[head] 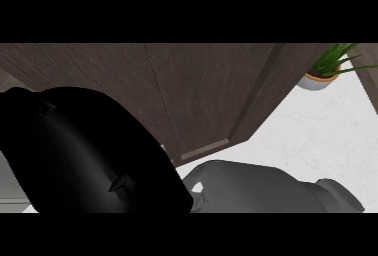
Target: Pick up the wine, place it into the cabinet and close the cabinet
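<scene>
A dark wood cabinet [199, 95] fills the upper middle of the head view. Its door panels face me and none of its inside shows. The wine is nowhere in sight. A large black hand [81, 155] looms very close at the left and hides the cabinet's lower left part. A grey forearm [251, 187] comes in from the lower right and joins this hand, so I take it for my right hand. It shows only as a dark mass. My left hand does not show.
A white counter [317, 135] lies to the right of the cabinet. A small potted plant [322, 75] in a white pot stands at the back right. A pale grey surface shows at the far left edge.
</scene>
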Controlling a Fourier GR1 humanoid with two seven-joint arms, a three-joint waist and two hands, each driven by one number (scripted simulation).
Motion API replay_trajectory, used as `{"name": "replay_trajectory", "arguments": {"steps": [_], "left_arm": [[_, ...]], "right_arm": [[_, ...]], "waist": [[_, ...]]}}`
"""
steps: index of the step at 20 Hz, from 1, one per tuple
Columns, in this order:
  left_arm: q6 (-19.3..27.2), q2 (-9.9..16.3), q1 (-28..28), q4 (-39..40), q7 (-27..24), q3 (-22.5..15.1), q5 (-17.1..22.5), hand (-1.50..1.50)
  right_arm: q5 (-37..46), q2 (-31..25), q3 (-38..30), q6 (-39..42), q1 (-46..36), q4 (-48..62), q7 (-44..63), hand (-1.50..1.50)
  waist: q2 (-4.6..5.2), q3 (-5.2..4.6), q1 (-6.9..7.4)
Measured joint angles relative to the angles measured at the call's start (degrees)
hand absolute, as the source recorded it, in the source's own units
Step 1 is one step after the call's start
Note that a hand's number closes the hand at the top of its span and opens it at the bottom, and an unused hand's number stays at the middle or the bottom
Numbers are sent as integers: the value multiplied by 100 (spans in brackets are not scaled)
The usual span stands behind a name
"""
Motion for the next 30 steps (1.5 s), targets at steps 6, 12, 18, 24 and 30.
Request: {"name": "replay_trajectory", "arguments": {"steps": [6,12,18,24,30], "left_arm": [[-452,100,52,190,136,432,331,150],[-626,140,16,347,304,737,504,150],[-749,182,-24,429,429,997,666,150],[-607,176,-73,277,506,1084,730,150],[-518,168,-139,241,558,1099,760,150]], "right_arm": [[-501,6,-314,-192,-649,1720,-895,150],[-744,12,-679,-39,-935,3270,-1902,150],[-841,12,-679,237,-971,3865,-2484,150],[-731,-9,-657,476,-817,4046,-3155,150],[-588,-67,-597,685,-756,4149,-3691,150]], "waist": [[31,3,44],[26,3,26],[-147,-3,49],[-236,-59,112],[-247,-144,121]]}}
